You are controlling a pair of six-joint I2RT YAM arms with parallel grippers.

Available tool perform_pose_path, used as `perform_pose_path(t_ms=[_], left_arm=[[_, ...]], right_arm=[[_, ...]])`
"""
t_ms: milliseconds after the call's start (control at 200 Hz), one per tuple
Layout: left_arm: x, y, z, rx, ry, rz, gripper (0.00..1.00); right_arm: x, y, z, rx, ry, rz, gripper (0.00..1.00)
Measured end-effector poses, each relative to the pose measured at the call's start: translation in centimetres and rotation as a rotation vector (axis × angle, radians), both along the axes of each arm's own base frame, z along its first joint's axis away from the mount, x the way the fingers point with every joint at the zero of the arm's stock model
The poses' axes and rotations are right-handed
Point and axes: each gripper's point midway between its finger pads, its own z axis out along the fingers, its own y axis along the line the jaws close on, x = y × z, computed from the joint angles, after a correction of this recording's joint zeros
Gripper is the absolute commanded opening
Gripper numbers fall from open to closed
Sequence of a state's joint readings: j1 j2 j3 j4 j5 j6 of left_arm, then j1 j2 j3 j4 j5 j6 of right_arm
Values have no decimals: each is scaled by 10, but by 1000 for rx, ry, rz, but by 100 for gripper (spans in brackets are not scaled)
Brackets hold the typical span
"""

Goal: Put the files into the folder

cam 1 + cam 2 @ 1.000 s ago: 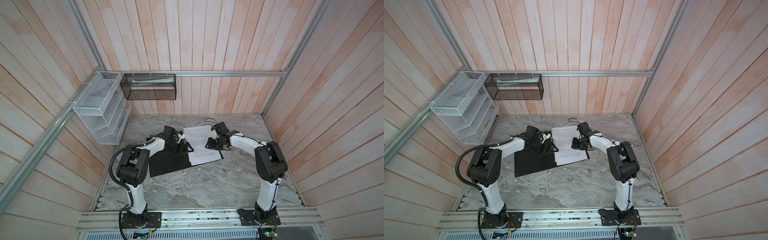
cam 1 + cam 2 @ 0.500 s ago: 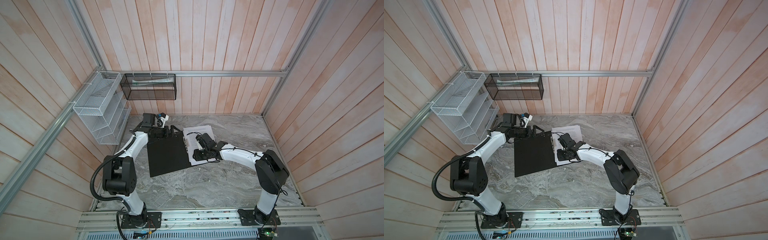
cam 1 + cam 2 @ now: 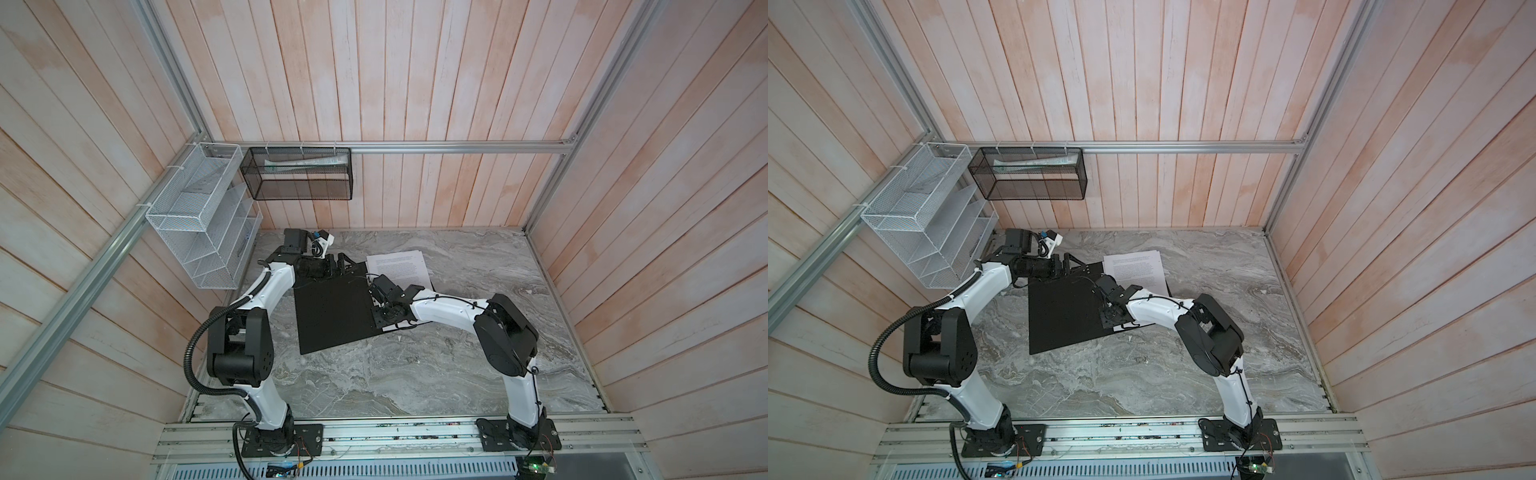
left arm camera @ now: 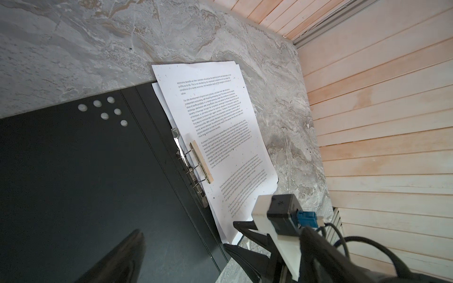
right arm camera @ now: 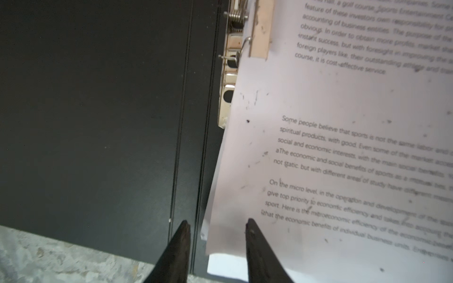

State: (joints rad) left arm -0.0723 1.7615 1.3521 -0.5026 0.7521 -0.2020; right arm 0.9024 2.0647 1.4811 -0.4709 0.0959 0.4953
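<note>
My left arm (image 3: 272, 291) and right arm (image 3: 444, 311) wear smooth white shells between bulky black joints (image 3: 505, 336). A ribbed black hose (image 3: 189, 357) hangs off my left side, and thin black cables (image 3: 457, 300) are tied along my right. Black base plates (image 3: 309, 440) sit on a grooved aluminium rail (image 3: 395, 436). My jaws are black and taper to points. A white camera mount (image 3: 326, 240) carries a blue plug.

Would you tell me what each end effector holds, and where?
Nothing: the left end effector is open; the right end effector straddles an edge of the files, unclamped.
</note>
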Motion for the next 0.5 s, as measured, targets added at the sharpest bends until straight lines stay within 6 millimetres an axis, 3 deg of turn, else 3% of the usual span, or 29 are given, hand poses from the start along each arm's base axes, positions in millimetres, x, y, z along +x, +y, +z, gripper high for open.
perform_pose_path(t_ms=[265, 500], left_arm=[[0, 0, -3, -1, 8, -3, 100], [0, 0, -8, 5, 14, -11, 100]], right_arm=[[4, 12, -3, -83, -46, 29, 33], [2, 8, -13, -185, -64, 32, 29]])
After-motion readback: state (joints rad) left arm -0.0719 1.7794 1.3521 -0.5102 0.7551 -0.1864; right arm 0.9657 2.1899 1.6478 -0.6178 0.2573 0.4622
